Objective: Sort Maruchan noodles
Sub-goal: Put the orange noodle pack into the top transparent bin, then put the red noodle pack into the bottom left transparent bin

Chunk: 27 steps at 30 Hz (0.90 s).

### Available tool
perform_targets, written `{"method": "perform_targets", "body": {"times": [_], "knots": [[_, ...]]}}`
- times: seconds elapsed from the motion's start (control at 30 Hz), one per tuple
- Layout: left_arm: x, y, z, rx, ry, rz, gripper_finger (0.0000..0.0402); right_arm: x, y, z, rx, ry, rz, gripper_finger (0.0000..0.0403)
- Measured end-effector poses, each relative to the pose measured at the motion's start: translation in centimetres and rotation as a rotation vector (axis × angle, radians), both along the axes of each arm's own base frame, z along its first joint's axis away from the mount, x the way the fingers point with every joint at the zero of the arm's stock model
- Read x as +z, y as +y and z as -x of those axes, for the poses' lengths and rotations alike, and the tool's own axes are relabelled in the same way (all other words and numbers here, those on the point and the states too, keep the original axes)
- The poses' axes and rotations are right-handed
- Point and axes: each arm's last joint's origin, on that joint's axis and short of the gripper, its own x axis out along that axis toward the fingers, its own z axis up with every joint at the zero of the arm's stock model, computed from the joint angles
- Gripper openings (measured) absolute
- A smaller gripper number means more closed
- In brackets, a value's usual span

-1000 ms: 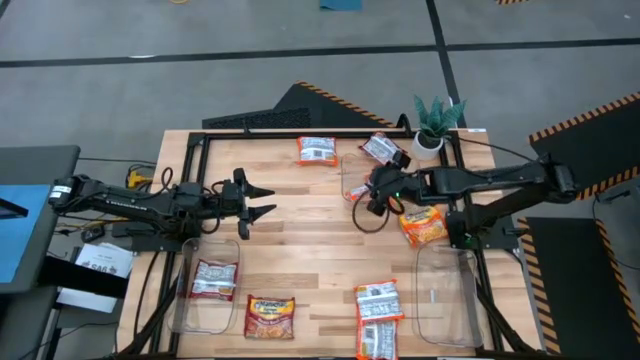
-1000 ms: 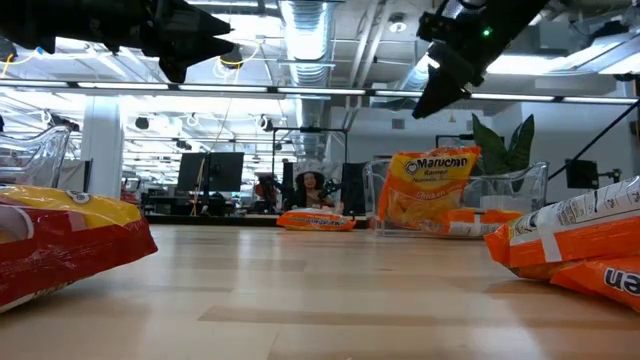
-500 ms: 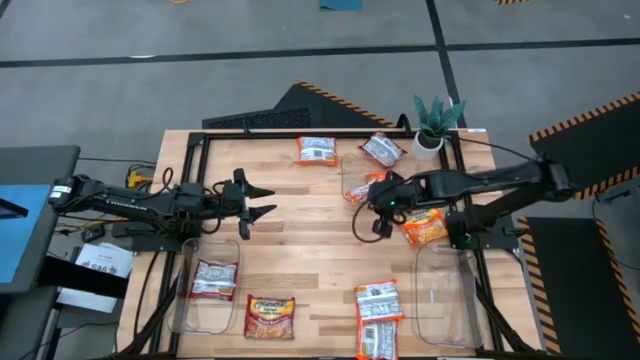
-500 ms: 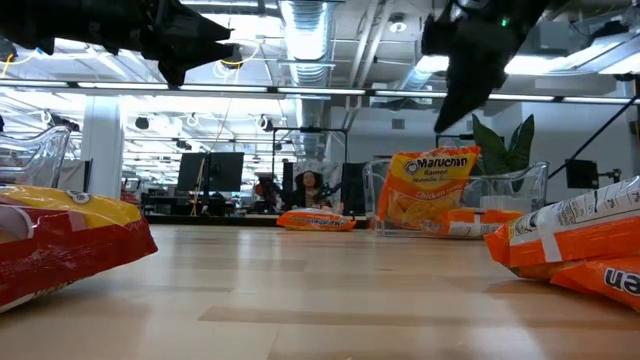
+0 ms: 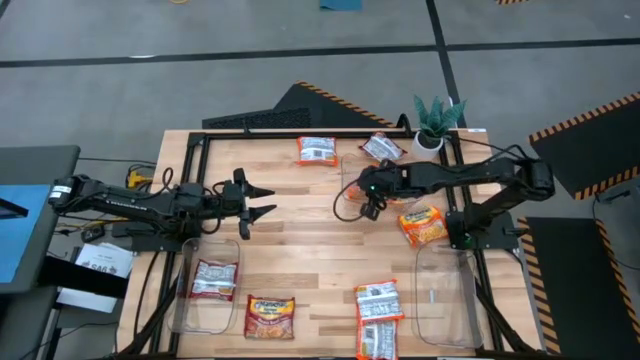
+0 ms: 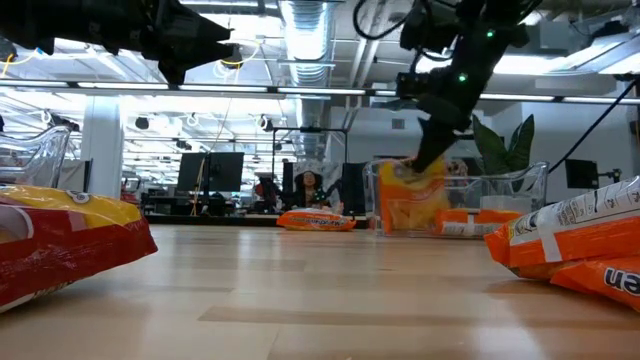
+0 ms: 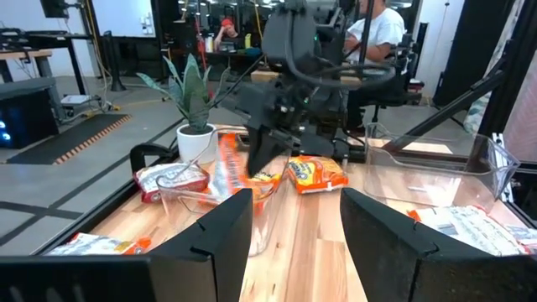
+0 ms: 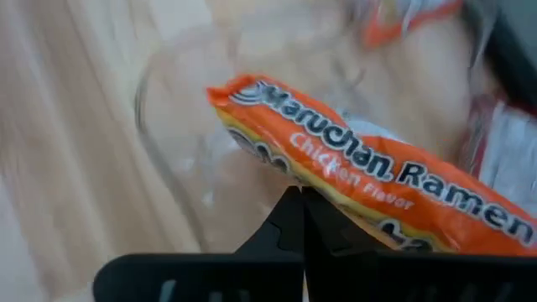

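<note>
Over bin rim point(image 5: 345, 172), right gripper point(image 5: 371, 193) shut, orange packet point(image 8: 361, 180) beneath

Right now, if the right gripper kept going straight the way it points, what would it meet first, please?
Probably the orange noodle packet standing in the clear bin: the shut right gripper points straight at it, tips almost on it; whether they touch is unclear.

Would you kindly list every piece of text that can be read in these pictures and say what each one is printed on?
"Maruchan Ramen" and "Chicken Flavor": on the orange plastic noodle packet in front of the right gripper, whose fingers are shut.
Print on the red and yellow packet by the table's near edge: too small to read.
Print on the white and orange packets in the low view: illegible.
Labels on the other packets: too small to read.
</note>
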Motion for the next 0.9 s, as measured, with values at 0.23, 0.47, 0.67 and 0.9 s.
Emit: {"method": "perform_targets", "body": {"times": [0.23,0.47,0.67,0.9], "knots": [[-0.1,0.0,0.0,0.002,0.007,-0.007,0.0171,2.6,-0.9,0.3,-0.043,-0.123,0.192,0.0010],[-0.1,0.1,0.0,0.021,0.016,-0.006,0.0171,5.0,-2.4,2.0,-0.176,-0.205,0.277,0.0035],[-0.1,0.1,0.0,0.026,0.014,0.003,0.0171,4.5,-7.7,3.7,-0.379,-0.245,0.158,0.0064],[-0.2,0.1,0.0,0.037,0.019,-0.011,0.0171,2.3,-12.1,5.2,-0.554,-0.271,-0.040,0.0156]]}}
